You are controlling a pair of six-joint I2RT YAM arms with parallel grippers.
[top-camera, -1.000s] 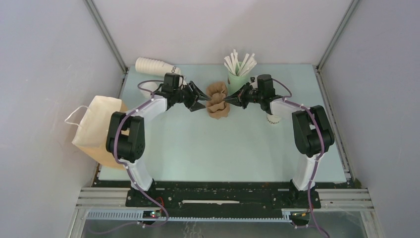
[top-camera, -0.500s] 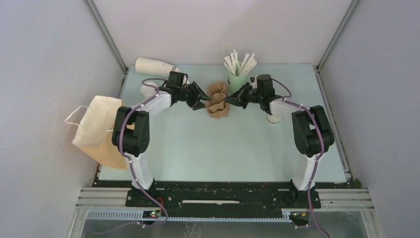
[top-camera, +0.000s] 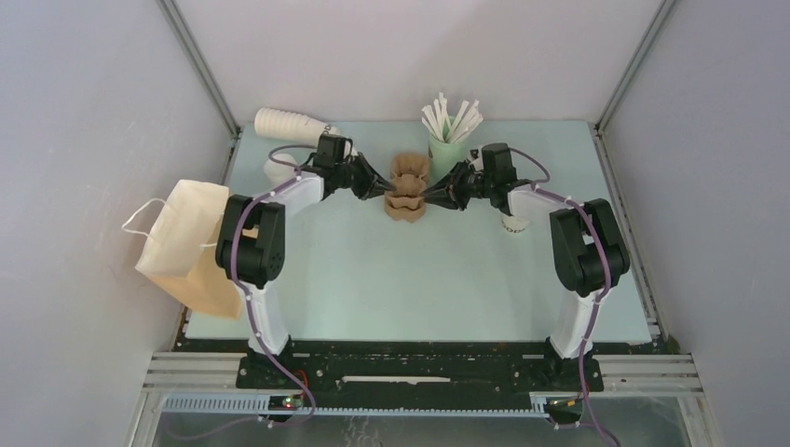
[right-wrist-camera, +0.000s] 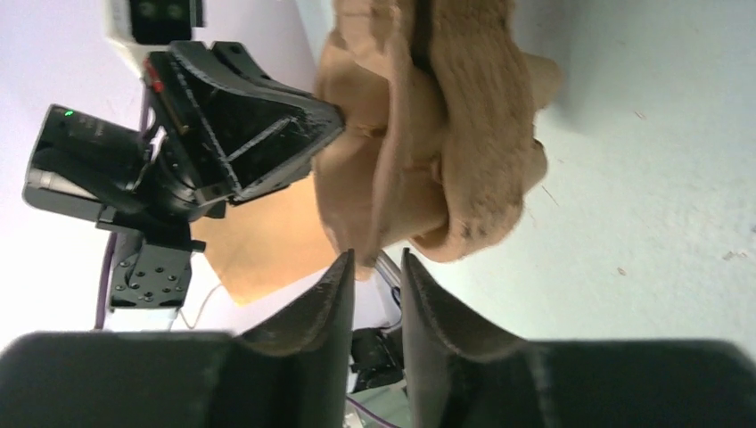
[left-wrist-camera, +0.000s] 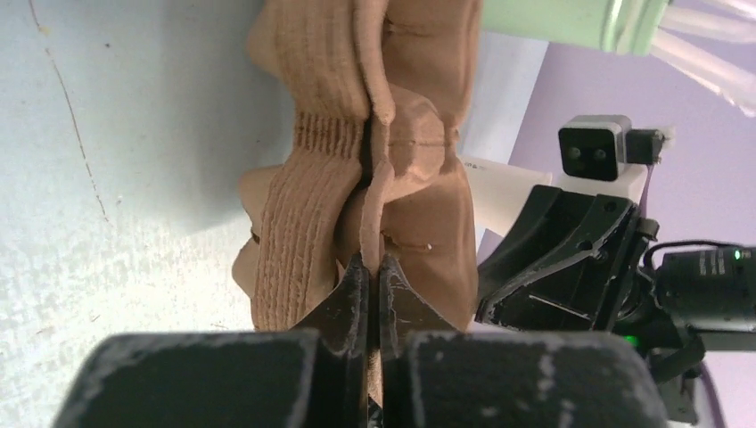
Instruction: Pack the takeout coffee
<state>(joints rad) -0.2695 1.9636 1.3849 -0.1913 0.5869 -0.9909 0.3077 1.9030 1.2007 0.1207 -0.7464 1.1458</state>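
Inspection found both claws at the brown pulp carrier (top-camera: 408, 193), one on each side. The left gripper (left-wrist-camera: 374, 267) was clamped on a thin rib of the carrier, fingers pressed together on it. The right gripper (right-wrist-camera: 374, 259) had its fingers nearly together with a narrow gap; the carrier's edge sat at the tips, but a firm hold could not be confirmed. The paper cup (top-camera: 513, 223) stood upright back along the right gripper's arm, apart from the carrier. The white lid (top-camera: 276, 169) lay behind the left gripper's wrist, partly hidden.
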